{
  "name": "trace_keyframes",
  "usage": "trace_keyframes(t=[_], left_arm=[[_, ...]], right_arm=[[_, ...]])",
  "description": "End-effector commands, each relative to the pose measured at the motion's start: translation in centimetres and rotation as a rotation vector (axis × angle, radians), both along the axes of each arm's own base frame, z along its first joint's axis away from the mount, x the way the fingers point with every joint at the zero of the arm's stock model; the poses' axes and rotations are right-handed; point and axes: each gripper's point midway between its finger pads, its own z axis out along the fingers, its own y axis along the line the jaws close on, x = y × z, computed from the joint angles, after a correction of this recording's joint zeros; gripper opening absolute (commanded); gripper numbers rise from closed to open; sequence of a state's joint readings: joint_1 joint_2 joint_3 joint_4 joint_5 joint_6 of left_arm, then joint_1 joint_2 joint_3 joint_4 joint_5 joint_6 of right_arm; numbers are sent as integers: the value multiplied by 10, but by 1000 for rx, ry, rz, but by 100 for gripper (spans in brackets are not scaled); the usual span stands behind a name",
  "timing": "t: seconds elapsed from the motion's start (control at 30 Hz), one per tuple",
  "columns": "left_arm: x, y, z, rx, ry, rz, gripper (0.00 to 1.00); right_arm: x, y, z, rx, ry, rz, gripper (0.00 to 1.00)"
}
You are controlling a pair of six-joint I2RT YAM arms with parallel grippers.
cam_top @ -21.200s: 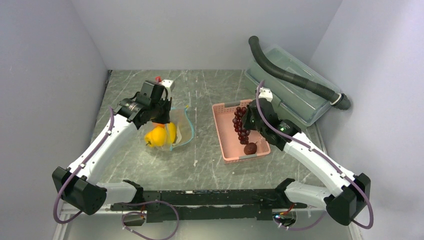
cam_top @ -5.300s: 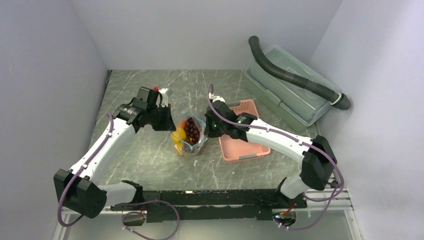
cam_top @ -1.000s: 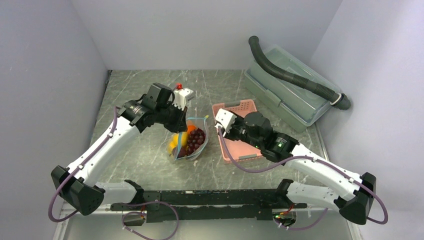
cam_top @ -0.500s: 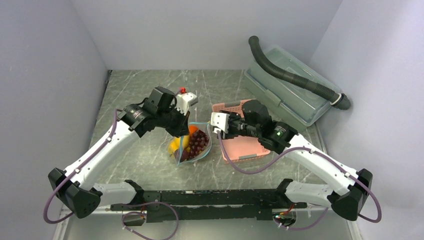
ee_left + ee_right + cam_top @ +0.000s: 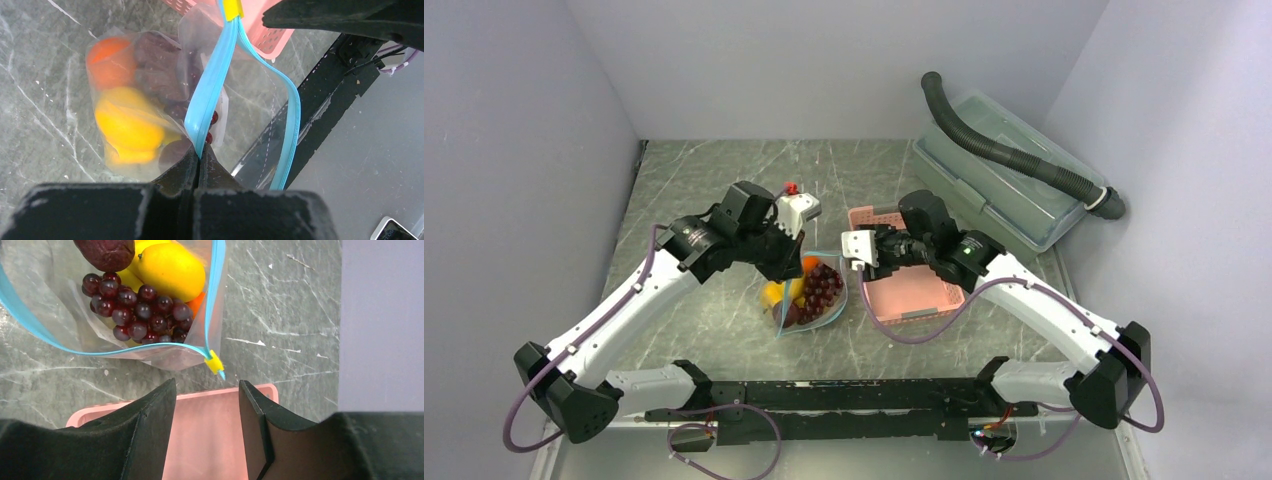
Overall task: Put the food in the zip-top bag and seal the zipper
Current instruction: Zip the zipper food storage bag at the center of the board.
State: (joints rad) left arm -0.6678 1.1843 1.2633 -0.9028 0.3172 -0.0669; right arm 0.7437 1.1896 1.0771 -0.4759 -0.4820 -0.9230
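Note:
The zip-top bag (image 5: 819, 310) lies mid-table, its mouth gaping. Inside it is the food: dark purple grapes (image 5: 135, 310), a yellow oblong fruit (image 5: 170, 270), a dark reddish-brown fruit (image 5: 105, 252) and an orange (image 5: 107, 55). My left gripper (image 5: 200, 154) is shut on the blue zipper (image 5: 212, 80) strip at one side of the mouth and holds it up. My right gripper (image 5: 206, 387) hovers open over the pink basket's edge. A yellow tab (image 5: 215, 362) at the zipper's end sits just ahead of the gap between its fingers, not touching them.
The pink slotted basket (image 5: 919, 295) sits directly right of the bag, under my right gripper. A large clear lidded box (image 5: 1014, 205) with a black corrugated hose (image 5: 1014, 155) lying on it stands at the back right. Grey walls close in on both sides.
My right gripper has swung left to the bag's corner and its jaws have spread wider. The left gripper, still shut on the zipper, has shifted the bag slightly right.

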Motion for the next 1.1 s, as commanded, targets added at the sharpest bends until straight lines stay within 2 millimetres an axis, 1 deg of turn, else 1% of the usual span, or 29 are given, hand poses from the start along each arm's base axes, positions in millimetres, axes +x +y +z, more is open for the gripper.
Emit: trace_keyframes(t=[0.0,0.23,0.37,0.53,0.73,0.9,1.07], left_arm=[[-5,-4,13,-45,-53,-43,0],[-5,-5,7,-33,-38,-46,0],[-5,-4,7,-30,-43,-44,0],[-5,-4,6,-27,-44,-43,0],[-4,-5,6,-25,-40,-43,0],[-5,-6,6,-27,-36,-49,0],[-5,-6,6,-28,-39,-47,0]], right_arm=[[4,13,28,56,-80,81,53],[10,20,27,42,-68,117,53],[6,24,21,44,-40,146,51],[0,25,10,39,-8,174,49],[0,26,0,34,11,169,45],[1,27,-4,22,26,168,41],[2,29,-3,32,31,168,38]])
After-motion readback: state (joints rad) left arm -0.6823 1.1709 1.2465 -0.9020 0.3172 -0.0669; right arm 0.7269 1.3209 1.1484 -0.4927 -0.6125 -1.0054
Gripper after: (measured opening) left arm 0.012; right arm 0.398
